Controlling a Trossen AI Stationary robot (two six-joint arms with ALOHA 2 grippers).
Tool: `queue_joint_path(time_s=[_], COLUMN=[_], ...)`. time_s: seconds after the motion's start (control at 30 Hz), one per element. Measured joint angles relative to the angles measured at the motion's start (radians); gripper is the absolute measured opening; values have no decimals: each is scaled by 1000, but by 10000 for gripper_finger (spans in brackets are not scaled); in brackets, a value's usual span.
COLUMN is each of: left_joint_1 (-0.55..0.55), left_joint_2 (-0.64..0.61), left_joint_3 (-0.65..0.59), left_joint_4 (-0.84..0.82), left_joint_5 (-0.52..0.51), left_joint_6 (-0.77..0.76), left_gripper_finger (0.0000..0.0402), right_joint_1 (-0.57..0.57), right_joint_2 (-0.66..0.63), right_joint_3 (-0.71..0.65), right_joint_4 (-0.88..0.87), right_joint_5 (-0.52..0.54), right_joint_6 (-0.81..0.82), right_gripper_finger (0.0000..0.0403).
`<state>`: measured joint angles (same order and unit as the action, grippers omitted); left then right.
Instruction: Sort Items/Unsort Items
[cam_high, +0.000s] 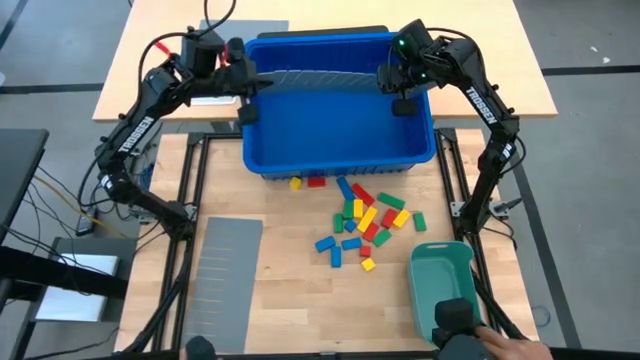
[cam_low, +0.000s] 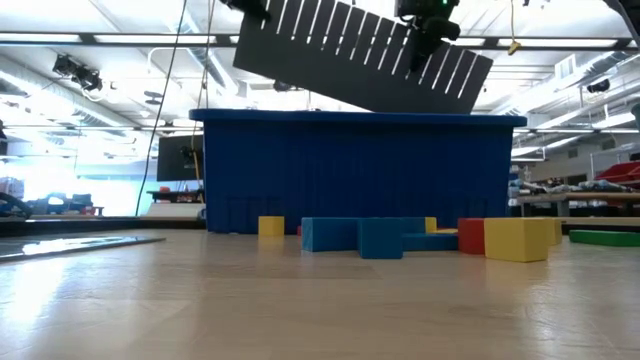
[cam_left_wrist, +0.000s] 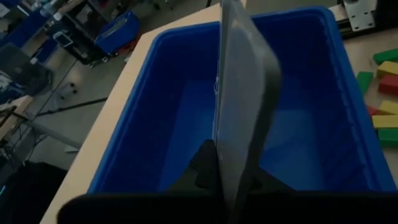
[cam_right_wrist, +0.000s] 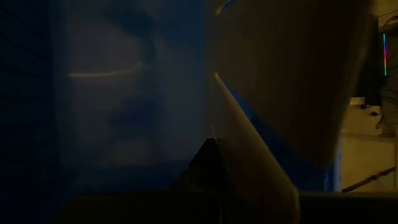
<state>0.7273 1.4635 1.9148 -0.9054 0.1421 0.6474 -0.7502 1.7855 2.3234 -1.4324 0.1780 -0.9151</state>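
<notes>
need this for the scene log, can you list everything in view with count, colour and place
bin: one, blue, far half of the table, nothing visible inside it
divider sheet: one, grey, slotted, held tilted above the bin by both grippers
second divider sheet: one, grey, slotted, flat on the table at the near left
blocks: a couple of dozen, red, yellow, green and blue, scattered on the table in front of the bin
tray: one, teal-green, near right of the table, looks empty
person's hand: one, at the near right edge
left gripper: shut on the divider sheet's left end, over the bin
right gripper: shut on the sheet's right end, over the bin
</notes>
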Motion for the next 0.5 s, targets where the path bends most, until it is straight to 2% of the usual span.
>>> queue_joint_path(time_s=[0.5], left_joint_1=[13], left_joint_2=[0], left_joint_3=[-2], left_joint_4=[17], left_joint_5=[-10], left_joint_6=[-4], left_gripper_finger=[3], right_joint_1=[23], right_joint_2=[-14], right_joint_3=[31], right_joint_4=[37], right_joint_5=[82], right_joint_6=[-46], right_gripper_finger=[0])
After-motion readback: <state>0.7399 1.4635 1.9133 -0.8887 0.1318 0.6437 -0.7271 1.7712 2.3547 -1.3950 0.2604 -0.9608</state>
